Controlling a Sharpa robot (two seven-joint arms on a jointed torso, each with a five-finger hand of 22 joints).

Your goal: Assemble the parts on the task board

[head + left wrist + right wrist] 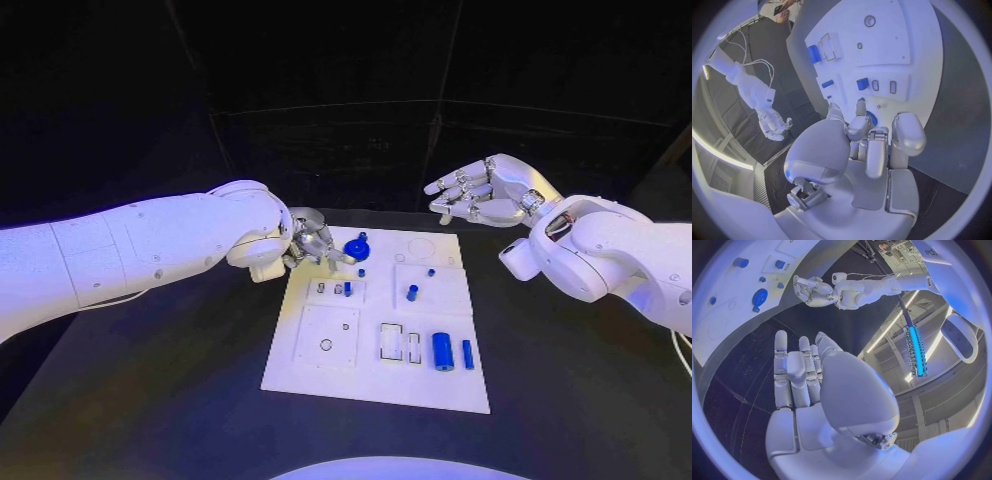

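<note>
The white task board (pixel 378 375) lies in the middle of the black table. A round blue knob part (pixel 356 246) stands at its far left corner. My left hand (pixel 312 246) hovers right beside it, fingers pointing down at the board with nothing between them; in the left wrist view the knob (pixel 872 119) shows just past the fingertips (pixel 859 107). A short blue peg (pixel 411 292) stands mid-board, while a blue cylinder (pixel 443 351) and a thin blue bar (pixel 467 353) lie at the near right. My right hand (pixel 483 192) is raised beyond the far right corner, fingers apart, holding nothing.
A small blue piece sits in the board's raised left plate, with two rectangular slots (pixel 391 341) nearer the front. Bare black table surrounds the board (pixel 726 320) on all sides. My left arm (pixel 130 250) reaches in over the table's left side.
</note>
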